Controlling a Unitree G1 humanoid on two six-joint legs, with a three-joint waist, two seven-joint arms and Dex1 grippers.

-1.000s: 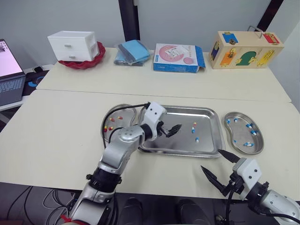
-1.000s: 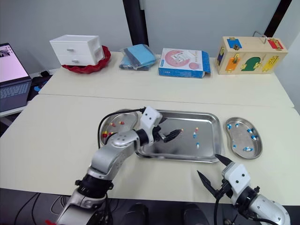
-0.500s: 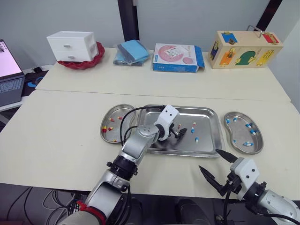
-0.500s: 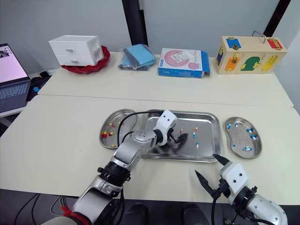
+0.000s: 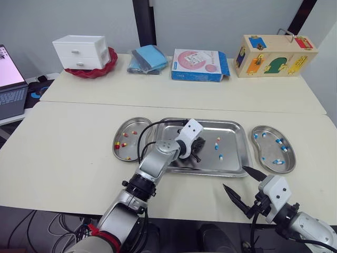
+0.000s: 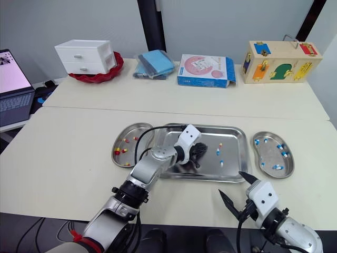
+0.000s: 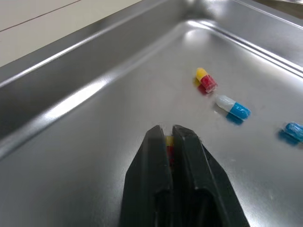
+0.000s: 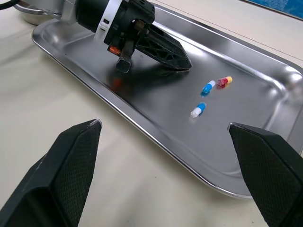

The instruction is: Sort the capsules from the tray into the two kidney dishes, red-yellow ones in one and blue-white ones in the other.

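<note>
A steel tray [image 5: 234, 132] lies in the middle of the near table. My left gripper [image 7: 166, 135] is down on the tray floor, shut on a red-yellow capsule [image 7: 169, 142] that shows between its fingertips. Just beyond it lie another red-yellow capsule [image 7: 206, 80] and a blue-white capsule [image 7: 233, 108]. The left kidney dish [image 5: 122, 130] holds several red-yellow capsules. The right kidney dish [image 5: 263, 129] holds several blue-white capsules. My right gripper [image 5: 235, 178] hangs open off the tray's front right corner, holding nothing.
On the far table stand a white drawer box [image 5: 80, 51] in a red bowl, folded blue cloths [image 5: 150, 58], a flat blue-pink box [image 5: 200, 65] and a wooden lock box [image 5: 275, 48]. A laptop [image 5: 10, 79] sits at the far left.
My left gripper moved right over the tray, came down and shut on a red-yellow capsule. The right gripper stayed open in place.
</note>
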